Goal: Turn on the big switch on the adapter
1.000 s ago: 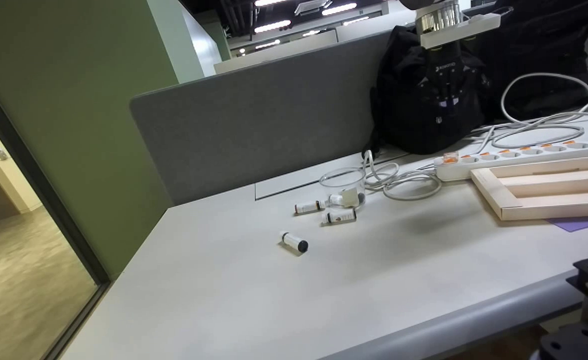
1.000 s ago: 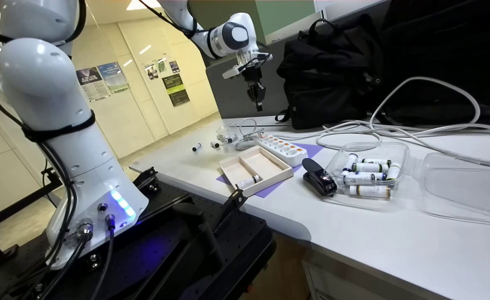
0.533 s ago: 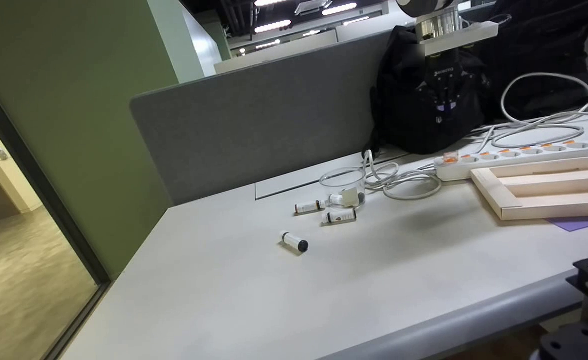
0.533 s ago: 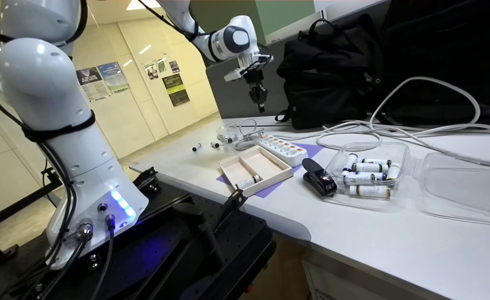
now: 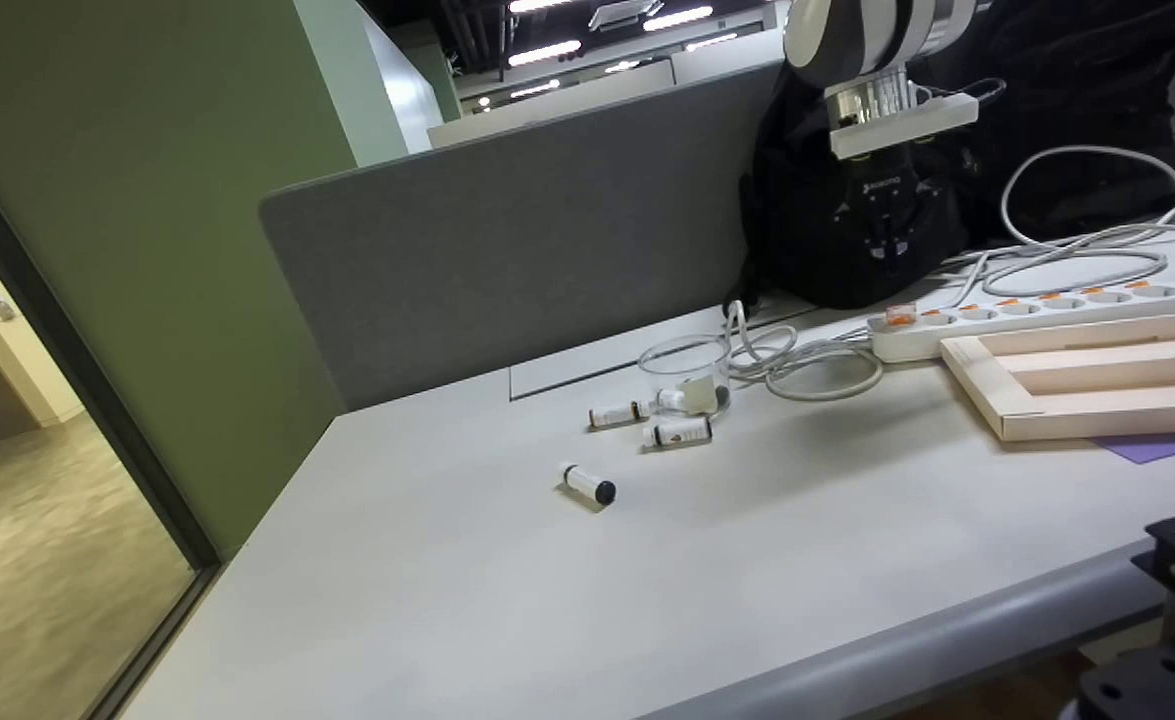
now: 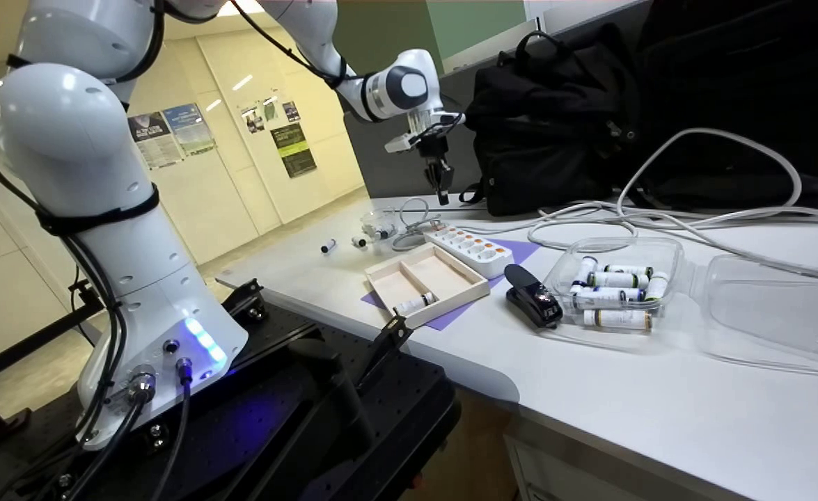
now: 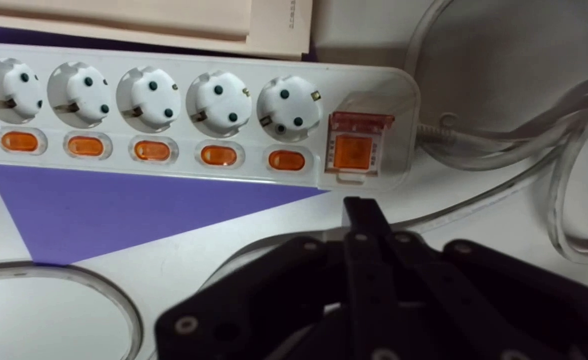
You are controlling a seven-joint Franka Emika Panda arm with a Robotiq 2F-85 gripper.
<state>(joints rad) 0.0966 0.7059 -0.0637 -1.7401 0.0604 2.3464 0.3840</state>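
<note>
The black gripper [image 7: 366, 207], its jaws together, was held higher than the square orange switch [image 7: 353, 151] of the long white plastic power strip [image 7: 183, 125].

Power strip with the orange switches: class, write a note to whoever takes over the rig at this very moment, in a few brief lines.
Gripper: shut, holding nothing, hanging above the desk.
Power strip: beside the wooden tray, partly over a purple sheet.
Big switch: orange rocker at the strip's right end in the wrist view; on or off cannot be told.
Done: shut gripper near the switch end, above it, not touching.
Left: probably line up, lower, press, then check.
</note>
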